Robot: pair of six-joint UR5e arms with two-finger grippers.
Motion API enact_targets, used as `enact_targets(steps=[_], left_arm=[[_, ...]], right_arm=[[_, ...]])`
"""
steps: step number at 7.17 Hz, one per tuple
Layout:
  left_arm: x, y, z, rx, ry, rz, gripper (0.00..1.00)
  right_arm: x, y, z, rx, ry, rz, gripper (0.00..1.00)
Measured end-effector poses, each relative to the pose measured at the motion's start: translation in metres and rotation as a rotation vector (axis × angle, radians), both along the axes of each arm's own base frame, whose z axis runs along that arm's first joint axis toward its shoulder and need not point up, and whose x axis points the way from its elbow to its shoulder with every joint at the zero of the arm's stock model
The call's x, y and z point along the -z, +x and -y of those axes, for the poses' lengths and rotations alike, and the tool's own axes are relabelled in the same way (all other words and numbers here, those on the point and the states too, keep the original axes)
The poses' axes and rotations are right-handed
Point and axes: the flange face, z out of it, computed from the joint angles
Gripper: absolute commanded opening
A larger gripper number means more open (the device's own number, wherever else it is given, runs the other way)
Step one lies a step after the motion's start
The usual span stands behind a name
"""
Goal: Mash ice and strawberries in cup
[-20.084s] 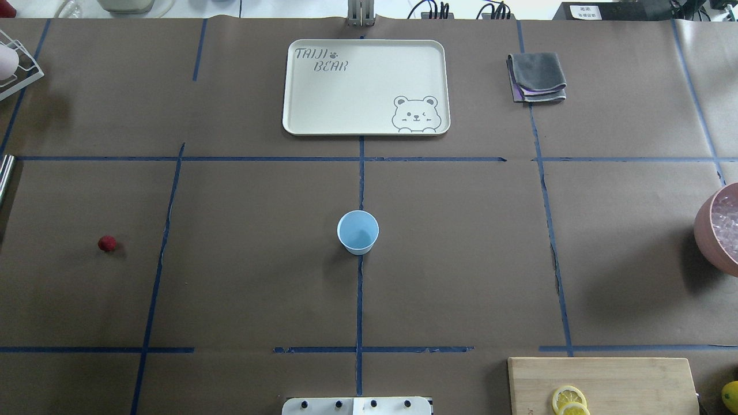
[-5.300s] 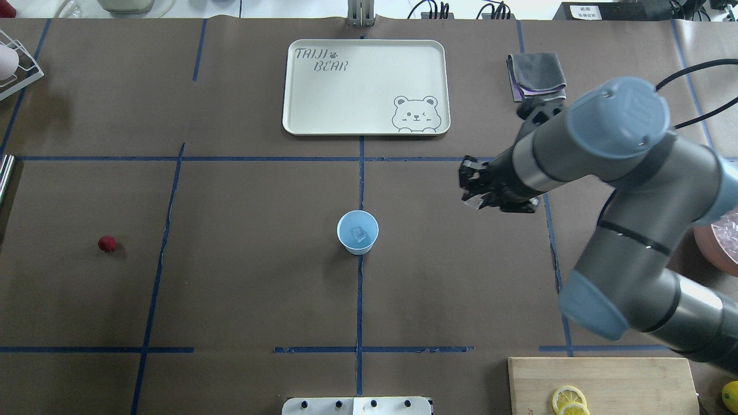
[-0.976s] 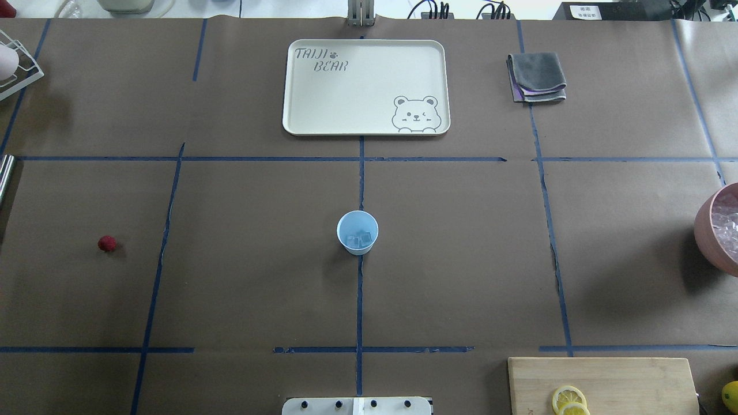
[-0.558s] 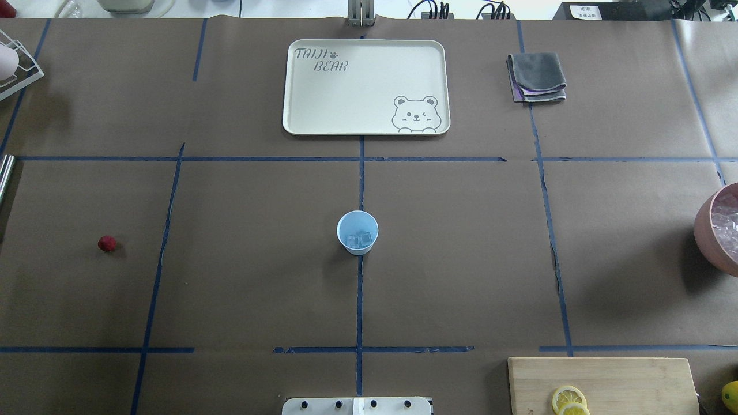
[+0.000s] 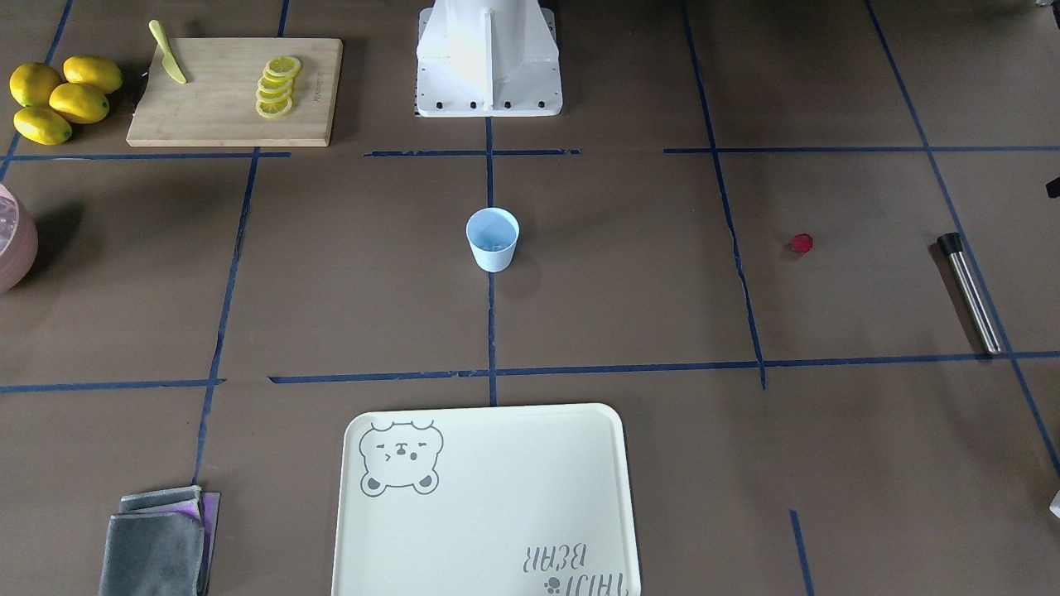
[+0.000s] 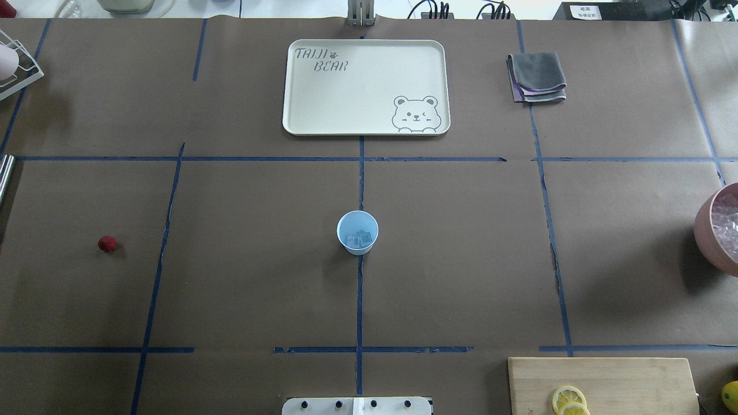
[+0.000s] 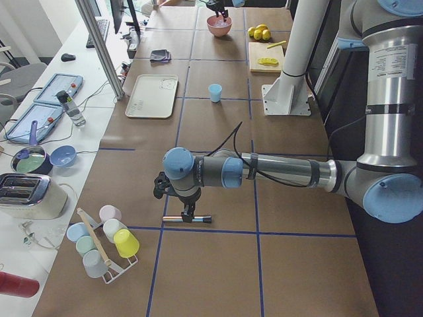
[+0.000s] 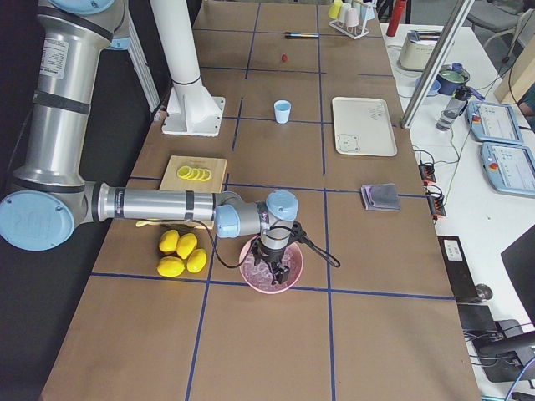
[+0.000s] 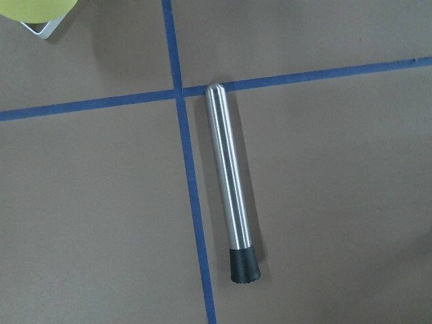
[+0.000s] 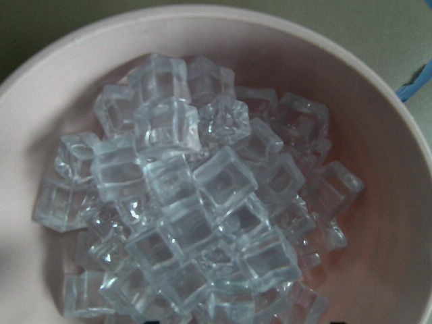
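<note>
Stretches left arm (image 7: 284,172) out long and near level, wrist bent over, left gripper (image 7: 188,212) pointing straight down, fingertips well above the table. Cannot tell finger spread from the side view. Reaches right arm (image 8: 159,203) out level the same way, wrist turned down, right gripper (image 8: 278,267) pointing straight down, fingertips low. Finger spread unclear there too.

Upright cup (image 5: 492,240), strawberry (image 5: 801,242) well apart

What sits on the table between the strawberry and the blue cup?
Nothing stands there: between the strawberry and the cup is bare brown paper crossed by one blue tape line, as the overhead view shows.
</note>
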Motion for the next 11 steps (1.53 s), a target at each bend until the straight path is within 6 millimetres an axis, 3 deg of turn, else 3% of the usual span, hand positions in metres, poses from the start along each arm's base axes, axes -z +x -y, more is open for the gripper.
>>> enact_targets(steps=[2,3,5,7,9,10,11], left_arm=[[0.000,0.000,0.000,0.000,0.000,0.000,1.00],[0.000,0.000,0.000,0.000,0.000,0.000,1.00],[0.001,0.000,0.000,-0.001,0.002,-0.001,1.00],[0.002,0.000,0.000,-0.001,0.005,-0.001,1.00],[0.003,0.000,0.000,-0.001,0.007,-0.001,1.00],[0.003,0.000,0.000,-0.001,0.008,-0.001,1.00],[0.004,0.000,0.000,0.000,0.008,-0.001,1.00]], right_arm=[[-0.002,-0.002,0.000,0.004,-0.003,-0.002,0.64],[-0.002,-0.002,0.000,0.004,-0.004,-0.002,0.49],[-0.002,-0.003,0.000,0.004,-0.006,-0.003,0.04],[0.000,-0.004,0.002,-0.009,-0.009,-0.001,0.00],[0.015,-0.009,0.015,-0.043,-0.004,0.011,0.00],[0.035,-0.010,0.022,-0.054,0.016,0.030,0.00],[0.069,-0.007,0.024,-0.078,0.033,0.050,0.00]])
